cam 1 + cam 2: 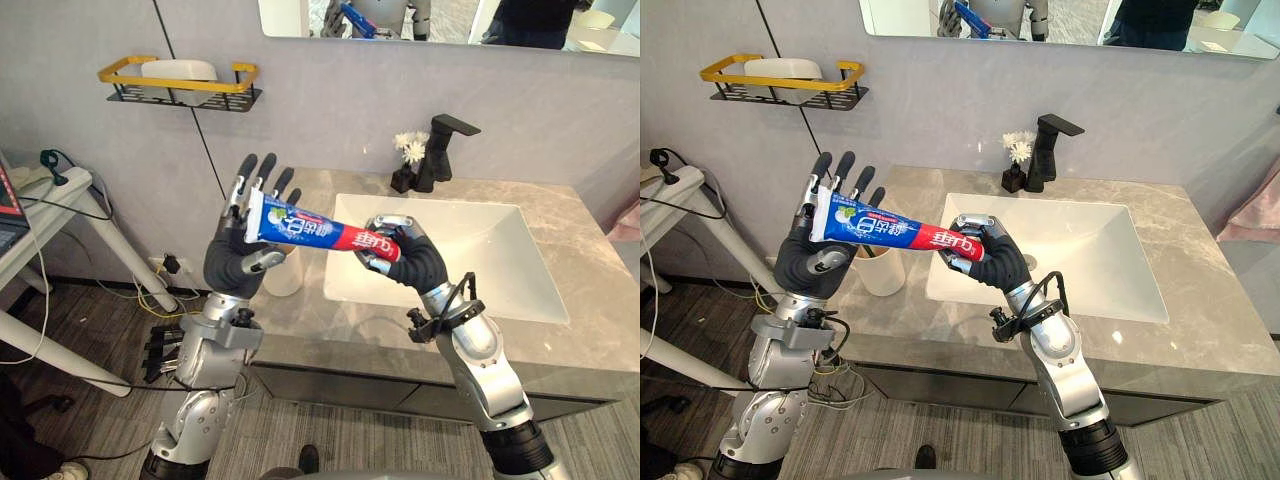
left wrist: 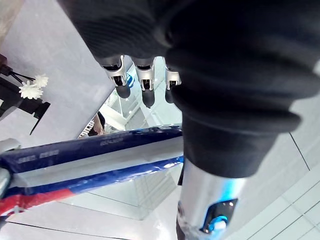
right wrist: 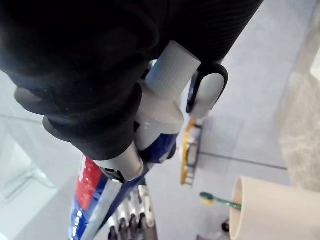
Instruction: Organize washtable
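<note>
toothpaste tube (image 1: 315,230), cap end in curled right robot hand (image 1: 408,256), flat end against straight-fingered left robot hand (image 1: 232,264)

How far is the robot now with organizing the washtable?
Looks done: a toothbrush already stands in the cup beside the sink. In hand: the toothpaste tube is in the air, with the right hand curled round its cap end and the straight fingers of the left hand at its flat end. Left: the tube is not yet set down, probably in the cup.
</note>
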